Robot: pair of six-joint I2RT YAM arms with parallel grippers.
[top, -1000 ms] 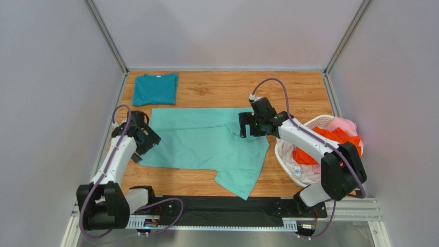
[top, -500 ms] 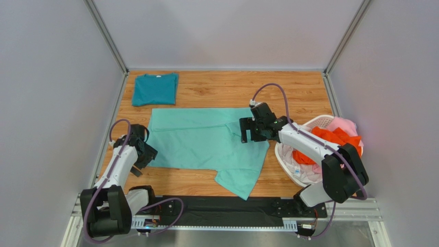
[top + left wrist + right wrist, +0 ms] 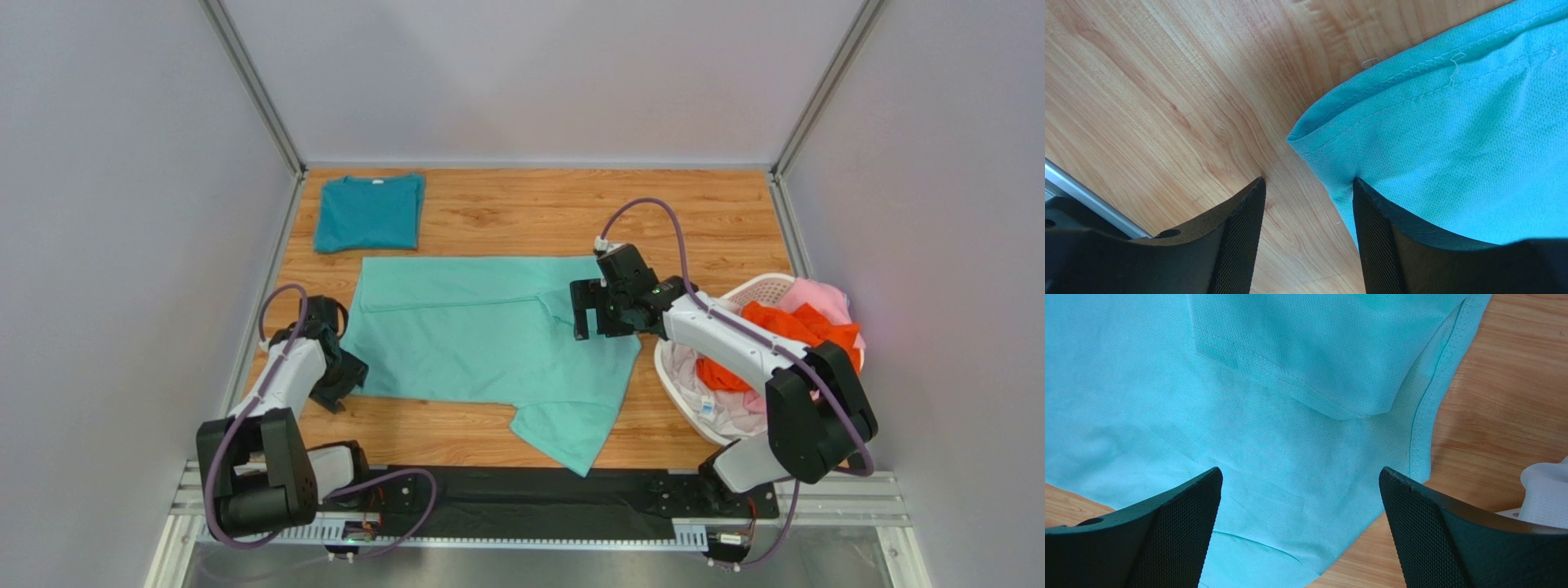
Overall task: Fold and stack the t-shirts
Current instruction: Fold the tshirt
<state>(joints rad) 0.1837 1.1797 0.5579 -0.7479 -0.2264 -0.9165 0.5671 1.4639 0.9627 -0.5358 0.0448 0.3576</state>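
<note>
A light mint-aqua t-shirt point(image 3: 491, 337) lies spread on the wooden table, one sleeve folded in over its right side. A darker teal t-shirt point(image 3: 368, 211) lies folded at the back left. My left gripper point(image 3: 334, 377) is open, low at the mint shirt's near-left corner point(image 3: 1315, 131); one fingertip point(image 3: 1364, 196) touches the cloth edge, the other rests on bare wood. My right gripper point(image 3: 593, 321) is open above the shirt's right side, over the folded-in sleeve point(image 3: 1309, 361) and the hem point(image 3: 1428, 404). Orange point(image 3: 785, 331), pink point(image 3: 816, 297) and white point(image 3: 718, 398) shirts fill the basket.
A white plastic laundry basket point(image 3: 761, 292) stands at the right edge of the table, close to my right arm. Grey walls enclose the table on three sides. A metal rail point(image 3: 1082, 196) runs along the left table edge by my left gripper.
My left gripper has drawn back toward me, down to the shirt's near-left corner. My right gripper has shifted slightly down and toward me over the shirt.
</note>
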